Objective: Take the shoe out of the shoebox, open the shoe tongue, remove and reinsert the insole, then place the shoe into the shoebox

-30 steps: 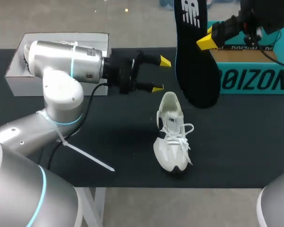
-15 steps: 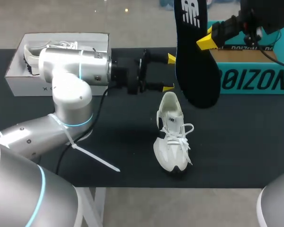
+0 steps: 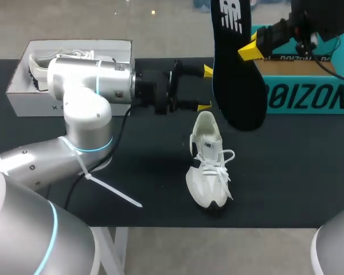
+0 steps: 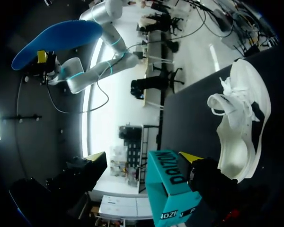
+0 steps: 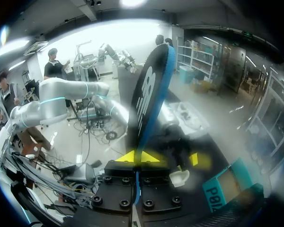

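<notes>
Right gripper [image 5: 138, 156] pinches the raised insole [image 3: 235, 74] by its edge; left gripper [image 3: 206, 89], spread, hangs beside it.

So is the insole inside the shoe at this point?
No, the black insole hangs in the air, clamped between the right arm's jaws, apart from the white shoe on the table.

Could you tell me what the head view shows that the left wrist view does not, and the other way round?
Only the head view: the white shoebox with a second shoe in it, and the black top face of the insole. Only the left wrist view: the insole's blue underside. Both: the white shoe on the table, the teal box, the right gripper shut on the raised insole, and the left gripper, open and empty.
</notes>
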`<state>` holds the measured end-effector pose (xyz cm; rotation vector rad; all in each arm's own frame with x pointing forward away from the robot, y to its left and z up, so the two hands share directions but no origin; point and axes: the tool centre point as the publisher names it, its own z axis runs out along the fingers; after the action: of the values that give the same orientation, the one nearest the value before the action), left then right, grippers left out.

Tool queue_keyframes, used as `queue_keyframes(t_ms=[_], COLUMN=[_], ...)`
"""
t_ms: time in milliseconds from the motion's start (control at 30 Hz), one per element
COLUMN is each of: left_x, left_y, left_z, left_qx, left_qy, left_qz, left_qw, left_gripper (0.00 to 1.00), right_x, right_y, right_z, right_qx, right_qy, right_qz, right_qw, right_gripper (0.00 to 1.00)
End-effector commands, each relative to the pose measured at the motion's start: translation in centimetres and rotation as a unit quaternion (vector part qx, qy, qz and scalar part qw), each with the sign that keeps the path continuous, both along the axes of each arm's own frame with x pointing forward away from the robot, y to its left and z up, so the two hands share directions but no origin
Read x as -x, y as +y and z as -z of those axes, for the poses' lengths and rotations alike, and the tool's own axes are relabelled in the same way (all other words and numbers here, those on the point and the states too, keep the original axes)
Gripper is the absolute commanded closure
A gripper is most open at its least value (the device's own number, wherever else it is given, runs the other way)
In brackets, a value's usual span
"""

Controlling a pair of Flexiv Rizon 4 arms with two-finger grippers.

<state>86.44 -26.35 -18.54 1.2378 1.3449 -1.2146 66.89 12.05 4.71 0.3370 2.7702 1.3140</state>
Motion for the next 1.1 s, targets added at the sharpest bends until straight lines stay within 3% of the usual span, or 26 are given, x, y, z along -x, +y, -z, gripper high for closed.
queue_keyframes(t_ms=[33,167,267,400,633,833,1100], left_x=[0.1,0.1,0.1,0.1,0.1,0.1,0.1], left_y=[-0.1,-0.1,-0.1,-0.1,-0.1,-0.1,-0.1], left_z=[0.1,0.1,0.1,0.1,0.1,0.1,0.1], left_qx=[0.001,0.001,0.001,0.001,0.001,0.001,0.001], left_qy=[-0.001,-0.001,-0.001,-0.001,-0.001,-0.001,-0.001], left_qz=[-0.002,-0.002,-0.002,-0.002,-0.002,-0.002,-0.002], left_qw=[1.0,1.0,1.0,1.0,1.0,1.0,1.0], left_gripper=[0.0,0.0,0.0,0.0,0.0,0.0,0.0], right_x=[-0.2,-0.2,-3.3,-6.2,-9.4,-11.4,-12.4], right_y=[0.2,0.2,-3.1,-6.5,-10.2,-9.8,-7.9], right_z=[-0.1,-0.1,0.6,2.2,5.5,9.3,11.5], right_qx=[0.002,0.002,-0.019,-0.066,-0.138,-0.145,-0.113], right_qy=[0.002,0.002,0.042,0.092,0.169,0.253,0.341], right_qz=[-0.001,-0.001,-0.014,-0.033,-0.04,-0.033,-0.021], right_qw=[1.0,1.0,0.999,0.993,0.975,0.956,0.933], right_gripper=[1.0,1.0,1.0,1.0,1.0,1.0,1.0])
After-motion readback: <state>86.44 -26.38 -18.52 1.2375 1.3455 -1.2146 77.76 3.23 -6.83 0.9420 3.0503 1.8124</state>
